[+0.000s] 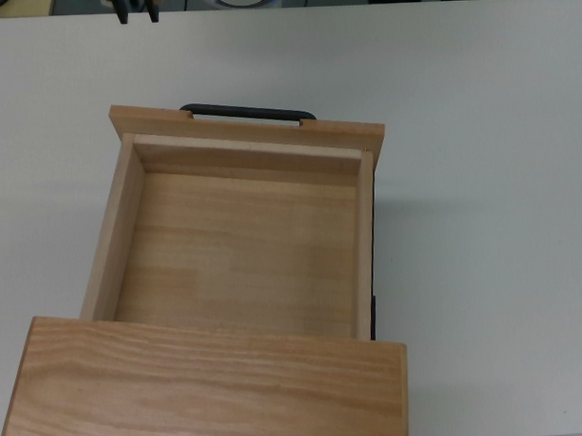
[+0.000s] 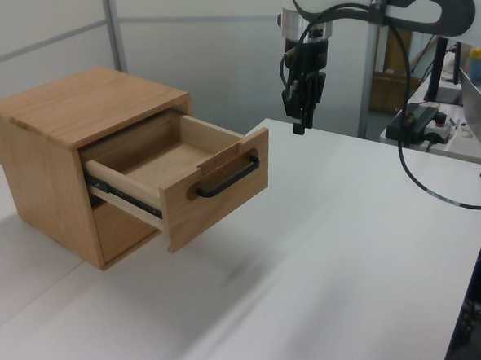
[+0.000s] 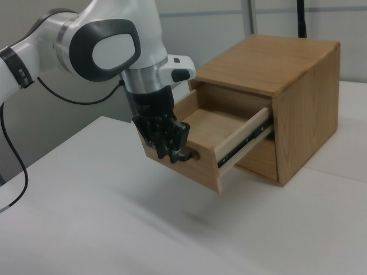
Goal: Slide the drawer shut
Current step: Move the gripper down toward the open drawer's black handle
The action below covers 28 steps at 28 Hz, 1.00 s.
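A robotics lab — white bench (image 2: 342, 260), partition panels (image 2: 54, 22), Panda arm (image 3: 103, 48), cluttered desk (image 2: 473, 121) behind.

A white bench (image 2: 325, 259) carries a light wooden cabinet (image 2: 59, 148) with a flat grained top (image 1: 206, 388), standing near the left view's left edge. Behind it run pale wall panels (image 2: 200, 47) divided by a grey metal post (image 2: 112, 13). At the left view's right, a separate desk (image 2: 472, 137) holds a black power strip (image 2: 420, 119), a laptop (image 2: 478, 101) and assorted bottles (image 2: 476, 62), all well apart from the cabinet
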{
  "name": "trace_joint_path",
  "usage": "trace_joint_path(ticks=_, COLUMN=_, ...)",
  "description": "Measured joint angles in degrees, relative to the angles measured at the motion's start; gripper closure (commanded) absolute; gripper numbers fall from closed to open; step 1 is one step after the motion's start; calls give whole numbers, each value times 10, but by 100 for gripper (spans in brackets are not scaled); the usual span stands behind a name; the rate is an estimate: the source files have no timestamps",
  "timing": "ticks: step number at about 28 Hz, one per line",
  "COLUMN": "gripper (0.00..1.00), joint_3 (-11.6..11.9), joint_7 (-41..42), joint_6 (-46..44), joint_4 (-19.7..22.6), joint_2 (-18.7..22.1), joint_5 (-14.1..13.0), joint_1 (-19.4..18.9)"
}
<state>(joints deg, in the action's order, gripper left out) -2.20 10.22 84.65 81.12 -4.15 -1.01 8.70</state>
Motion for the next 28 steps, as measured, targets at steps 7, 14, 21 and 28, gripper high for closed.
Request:
trace_joint_path(ticks=7, gripper=100, joint_3=-12, joint_7=0, joint_6=0, joint_4=4, joint_2=-3, joint_5=0, joint_1=-3)
trace_joint_path(ticks=14, gripper=100, joint_3=-15, joint_7=-1, joint_6=0, joint_4=6, joint_2=-16, joint_5=3, joint_1=-32)
trace_joint_path(ticks=21, gripper=100, joint_3=-16, joint_7=-19, joint_6=0, joint_4=7, joint_2=-39, joint_5=27, joint_1=-56)
trace_joint_path(ticks=28, gripper=100, joint_3=-25, joint_7=-53, joint_6=45, joint_4=8, joint_2=-76, joint_5=67, joint_1=-68)
